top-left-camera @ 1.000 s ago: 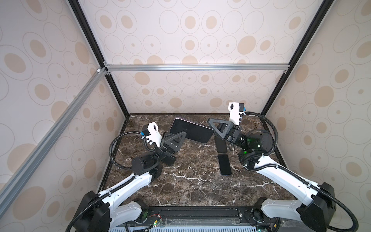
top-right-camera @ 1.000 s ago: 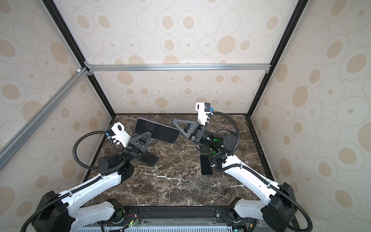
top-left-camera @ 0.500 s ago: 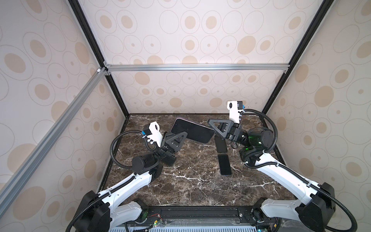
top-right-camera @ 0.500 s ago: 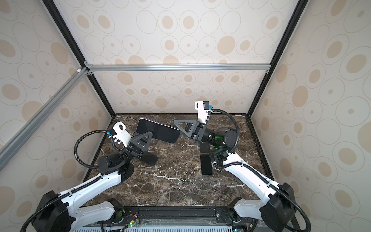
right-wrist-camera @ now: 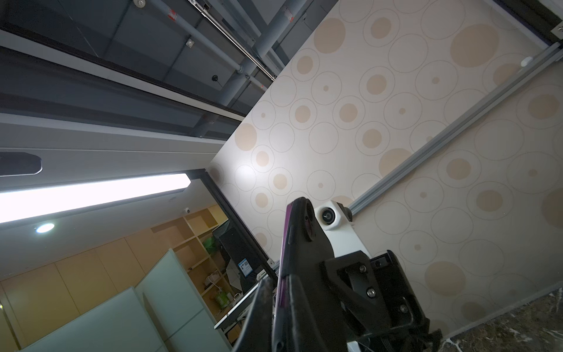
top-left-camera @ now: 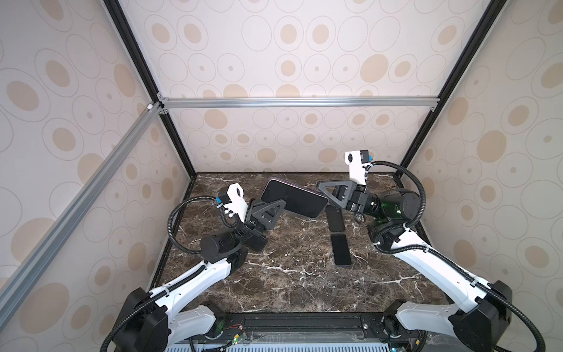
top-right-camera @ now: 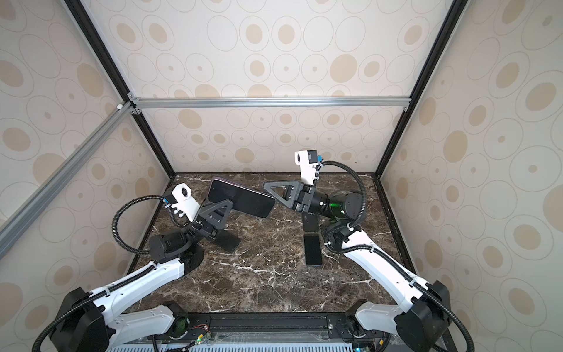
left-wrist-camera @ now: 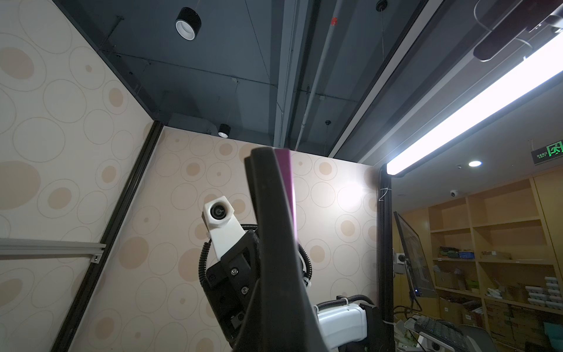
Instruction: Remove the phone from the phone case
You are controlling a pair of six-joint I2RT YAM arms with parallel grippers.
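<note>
Hanging midair, phone pinched between left hand, right hand

phone | dark screen up, purple rim | aloft, slightly tilted

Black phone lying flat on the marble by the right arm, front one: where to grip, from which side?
Pinch the flat black phone across its long edges at mid-length, straight down from above: it lies flat on the marble table, long axis front to back, with bare marble either side. The right end effector is nearest, but is shut on the purple-edged phone.
</note>
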